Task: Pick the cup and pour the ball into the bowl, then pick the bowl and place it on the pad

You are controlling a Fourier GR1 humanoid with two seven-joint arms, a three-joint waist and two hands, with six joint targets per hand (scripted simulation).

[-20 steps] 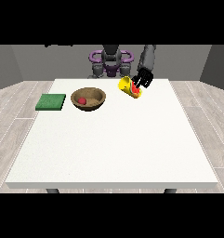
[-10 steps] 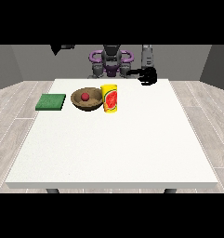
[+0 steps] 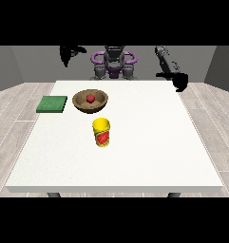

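Note:
A yellow cup (image 3: 101, 133) with a red label stands upright on the white table (image 3: 149, 142), in front of the bowl, with no hand near it. The brown bowl (image 3: 90, 101) sits at the back left of the table with a red ball (image 3: 90, 98) inside it. A flat green pad (image 3: 52, 104) lies to the left of the bowl. The hand at the view's right (image 3: 179, 80) hangs beyond the table's back right corner, holding nothing. The hand at the view's left (image 3: 68, 53) is raised high behind the table's back left, well above the bowl.
The robot's purple and grey torso (image 3: 114, 64) stands behind the table's far edge. Grey plank floor surrounds the table on all sides.
The cup left the hand at the view's right and now stands upright nearer the camera. That hand has drawn away to the right. The other hand has come down at the back left.

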